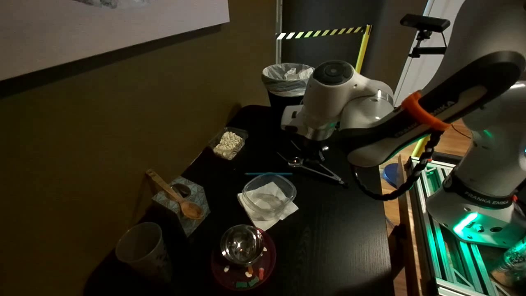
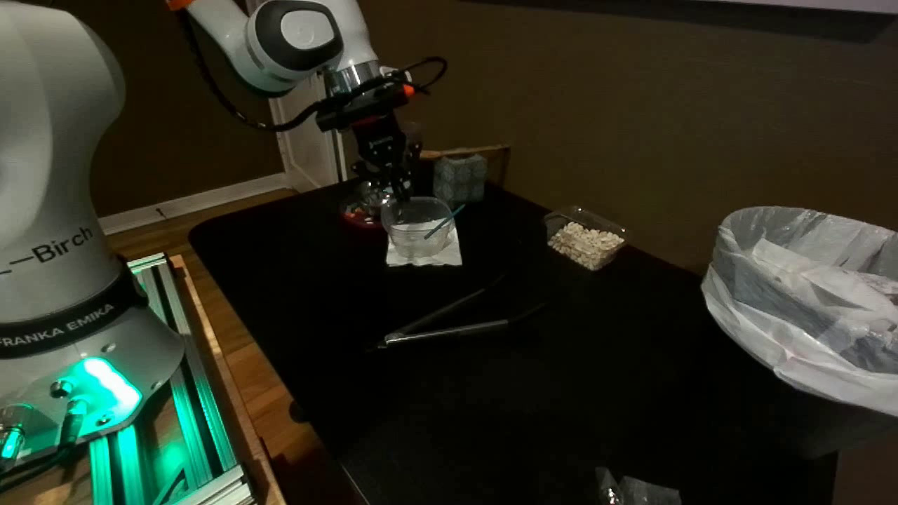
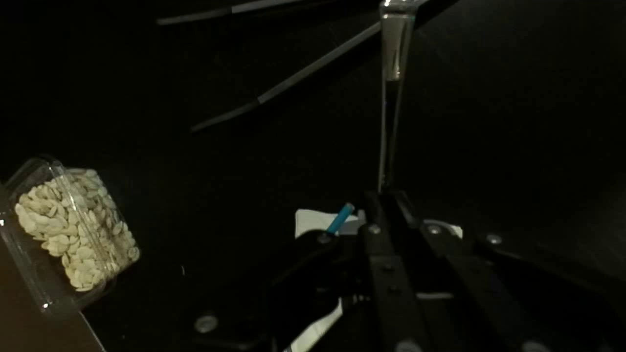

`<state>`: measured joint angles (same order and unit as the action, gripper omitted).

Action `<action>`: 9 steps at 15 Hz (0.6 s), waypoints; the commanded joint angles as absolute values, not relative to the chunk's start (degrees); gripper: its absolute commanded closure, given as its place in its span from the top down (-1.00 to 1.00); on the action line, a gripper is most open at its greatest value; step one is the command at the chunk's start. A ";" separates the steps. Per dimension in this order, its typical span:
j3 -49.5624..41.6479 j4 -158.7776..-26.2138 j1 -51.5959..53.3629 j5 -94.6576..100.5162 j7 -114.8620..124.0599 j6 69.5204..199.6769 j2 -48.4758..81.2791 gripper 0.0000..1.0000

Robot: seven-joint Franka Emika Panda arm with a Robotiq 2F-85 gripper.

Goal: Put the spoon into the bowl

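My gripper (image 3: 390,196) is shut on a slender, shiny, see-through spoon (image 3: 395,49) that sticks out from the fingertips toward the top of the wrist view. A shiny rounded spot by the gripper (image 1: 315,156) in an exterior view looks like this spoon's head (image 1: 295,162). The bowl (image 1: 267,201), clear and squarish with rounded corners, stands on a white napkin (image 1: 265,224). In an exterior view the gripper (image 2: 400,195) shows just above and behind the bowl's rim (image 2: 414,242). In the wrist view the fingers hide most of the bowl (image 3: 352,227).
Open tongs (image 2: 449,330) lie on the dark table. A blue stick (image 1: 269,174) is at the bowl's far side. A metal bowl (image 1: 241,246) sits on a red plate (image 1: 267,269). A wooden spoon (image 1: 191,209) lies on a patterned box. A seed tray (image 2: 588,244) stands near the wall.
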<state>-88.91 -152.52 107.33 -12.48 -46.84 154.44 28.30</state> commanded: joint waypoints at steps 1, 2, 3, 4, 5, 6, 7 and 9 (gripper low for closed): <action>-90.62 -151.74 107.31 -2.28 -39.78 154.61 23.55 -0.82; -90.51 -151.57 106.88 -0.59 -38.47 154.56 22.92 -0.82; -90.51 -151.74 106.62 0.15 -37.96 154.49 22.64 -0.82; -90.49 -151.91 106.44 0.46 -37.85 154.47 22.61 -0.96; -89.05 -150.91 105.15 2.20 -36.98 152.51 22.87 -0.96; -87.32 -148.53 103.86 4.84 -35.50 147.96 23.15 -0.96; -85.13 -145.76 102.19 7.40 -33.72 142.68 23.71 -0.96; -77.22 -140.56 96.52 5.02 -36.71 133.35 26.62 -0.96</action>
<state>-86.06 -147.60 103.54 5.48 -35.53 144.50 24.82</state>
